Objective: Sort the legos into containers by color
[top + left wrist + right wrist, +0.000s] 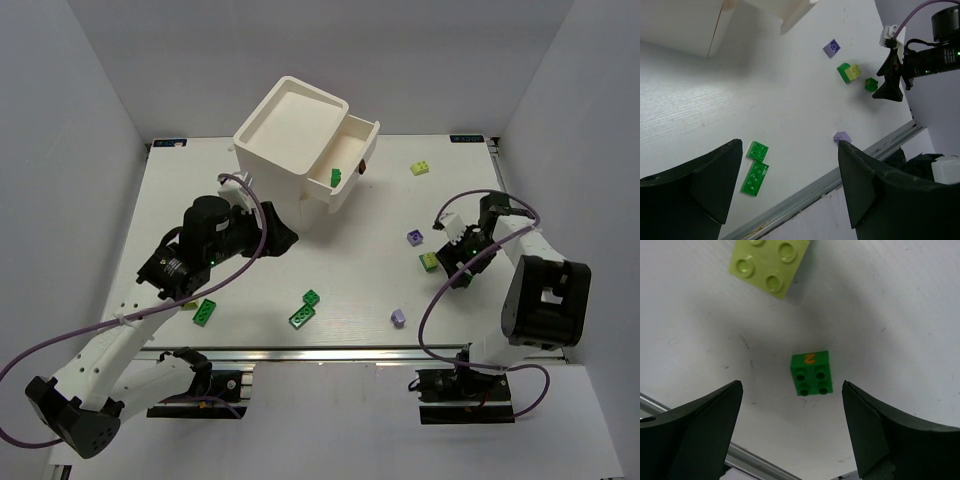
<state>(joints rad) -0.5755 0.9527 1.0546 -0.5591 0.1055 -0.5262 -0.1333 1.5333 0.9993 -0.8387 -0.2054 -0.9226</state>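
Observation:
The white cabinet (290, 135) stands at the back, its top drawer (352, 150) pulled out with a dark green lego (337, 178) inside. My right gripper (790, 390) is open just above the table, a dark green lego with an orange mark (811, 373) lying between and ahead of its fingers and a pale yellow-green lego (770, 262) beyond. My left gripper (790, 147) is open and empty, raised near the cabinet's front (285, 240). Below it lie two dark green legos (757, 150) (755, 178) and a purple one (842, 136).
Other legos lie loose: purple (415, 238), yellow-green at the back right (422, 168), dark green at the front left (206, 312). A metal rail (330, 352) runs along the near edge. White walls enclose the table.

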